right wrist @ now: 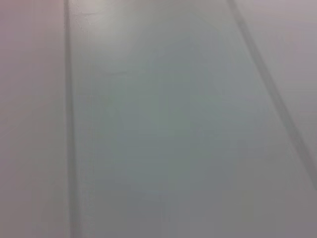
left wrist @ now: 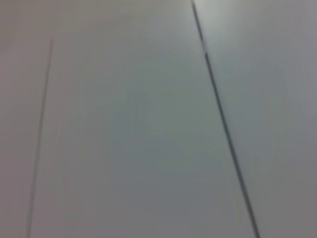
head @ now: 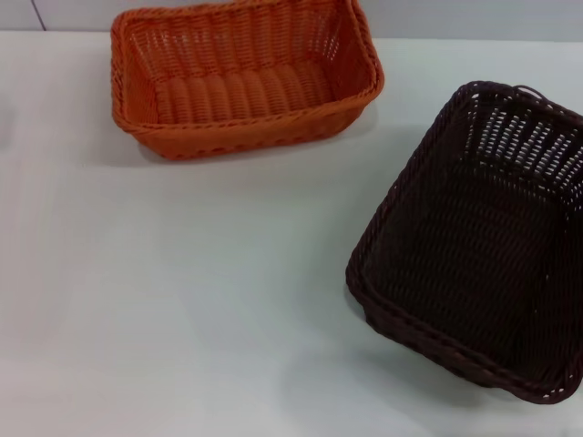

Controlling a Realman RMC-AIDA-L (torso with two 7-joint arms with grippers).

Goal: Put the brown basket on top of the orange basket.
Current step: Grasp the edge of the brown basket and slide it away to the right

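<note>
The orange basket (head: 241, 77) stands upright and empty at the back of the white table (head: 182, 291), left of centre in the head view. The brown basket (head: 478, 241) stands upright and empty at the right, nearer to me, turned at an angle, its right side cut off by the picture's edge. The two baskets are apart, with bare table between them. Neither gripper nor either arm shows in the head view. Both wrist views show only a plain pale surface with thin dark lines; no basket and no fingers show there.
The table's far edge runs behind the orange basket, with a pale wall (head: 474, 16) beyond it. Bare table surface spreads across the left and front of the head view.
</note>
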